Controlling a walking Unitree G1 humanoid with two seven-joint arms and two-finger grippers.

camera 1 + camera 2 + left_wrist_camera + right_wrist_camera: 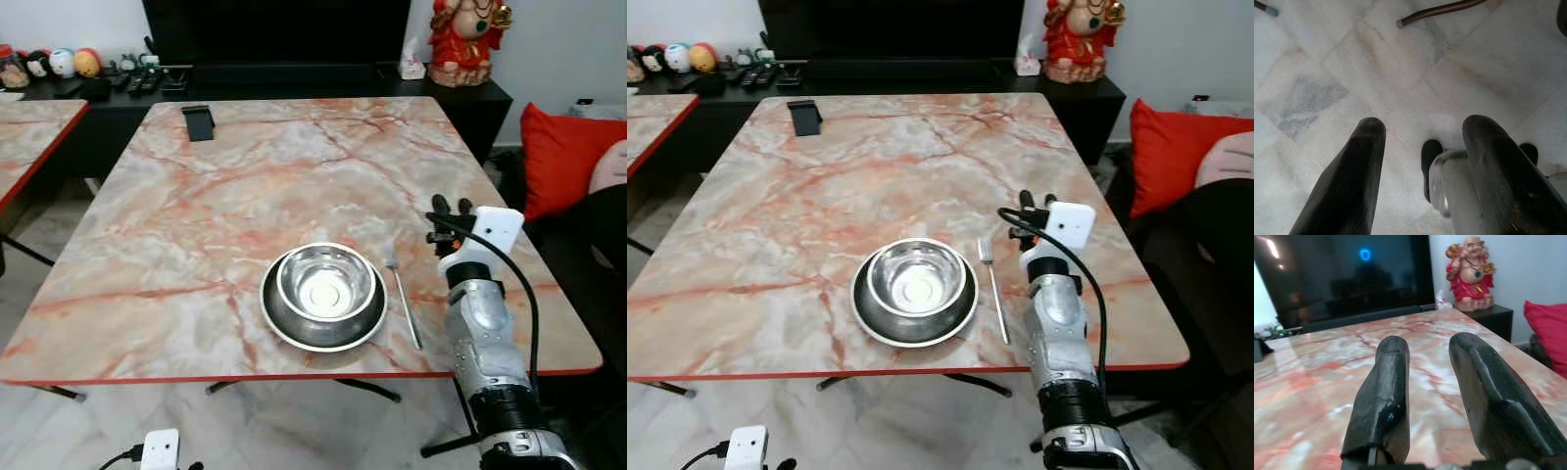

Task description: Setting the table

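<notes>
Marble-patterned in pink and grey, the table (245,186) is edged in red, with a dark TV unit behind it and a red figurine (468,39) at the far right corner. Near the front edge a steel bowl (325,285) is seen nested in a steel plate (323,311), and a fork (402,294) is laid just beside the plate at 3 o'clock, tines toward 12. The right gripper (451,207) is held above the table at 3 o'clock of the fork, apart from it, its fingers (1386,396) parted with nothing between them. The left gripper (1422,161) is hung idle over the floor tiles, likewise spread and empty. The fork is judged light, stiff and slippery, lying flat on hard stone; it would best be pinched across the middle of the handle. The bowl and plate are judged rigid, smooth and not fragile, best taken by the rim. A small black object (198,121) at 11 o'clock of the table cannot be identified. The table's near legs are largely hidden, the items on the TV unit are too small to name, and a red cushion (563,157) is cut off at the right.
</notes>
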